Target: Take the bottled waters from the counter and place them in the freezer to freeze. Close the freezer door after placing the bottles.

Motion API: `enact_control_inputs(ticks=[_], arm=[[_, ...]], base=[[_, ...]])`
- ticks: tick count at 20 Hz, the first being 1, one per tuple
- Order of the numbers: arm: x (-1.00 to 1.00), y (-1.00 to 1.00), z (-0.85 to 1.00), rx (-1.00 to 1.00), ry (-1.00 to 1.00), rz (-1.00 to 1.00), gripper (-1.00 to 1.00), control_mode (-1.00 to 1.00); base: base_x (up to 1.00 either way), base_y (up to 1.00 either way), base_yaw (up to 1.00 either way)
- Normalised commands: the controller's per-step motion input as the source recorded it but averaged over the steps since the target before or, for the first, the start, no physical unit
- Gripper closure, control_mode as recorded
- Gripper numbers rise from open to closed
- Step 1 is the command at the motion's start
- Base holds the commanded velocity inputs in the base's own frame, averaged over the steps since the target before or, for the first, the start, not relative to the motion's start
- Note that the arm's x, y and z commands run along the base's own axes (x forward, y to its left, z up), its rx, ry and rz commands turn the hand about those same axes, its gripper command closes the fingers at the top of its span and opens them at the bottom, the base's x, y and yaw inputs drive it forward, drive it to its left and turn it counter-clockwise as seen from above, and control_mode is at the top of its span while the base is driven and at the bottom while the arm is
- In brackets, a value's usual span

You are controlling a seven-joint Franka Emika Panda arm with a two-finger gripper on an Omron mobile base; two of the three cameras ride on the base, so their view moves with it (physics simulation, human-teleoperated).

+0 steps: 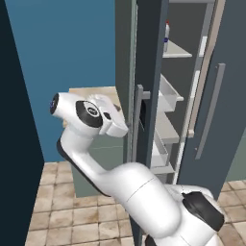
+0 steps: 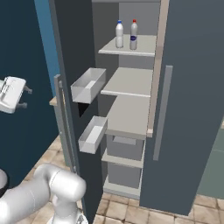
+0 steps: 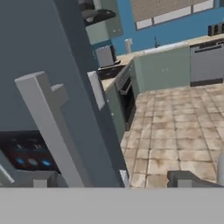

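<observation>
The two bottles are standing side by side on the top shelf (image 2: 131, 49) inside the freezer (image 2: 127, 109): the blue-capped bottle (image 2: 119, 34) just left of the red-capped bottle (image 2: 133, 35), both upright and near the shelf's front. The freezer door (image 2: 72, 87) is standing open on the left of the freezer, edge-on to the base cameras, with two clear bins (image 2: 89, 84) hanging on its inner face. The gripper (image 1: 116, 121) is hovering by the door's outer side, close to the door handle (image 3: 50, 127) (the small black display panel (image 3: 26, 155) sits just beside that bar in the hand view). Its jaws are gaping wide and gripping nothing. Beyond the door, a worktop (image 3: 131, 57) is running along the blue wall.
</observation>
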Motion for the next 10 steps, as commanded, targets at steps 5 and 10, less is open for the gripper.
enact_control_inputs(ticks=[5, 10], arm=[[0.83, 0.0, -0.16, -0.09, 0.0, -0.06, -1.0, -1.0], [1.0, 0.06, -0.28, -0.08, 0.03, -0.11, -1.0, -1.0]], base=[[0.0, 0.0, 0.0], [0.0, 0.0, 0.0]])
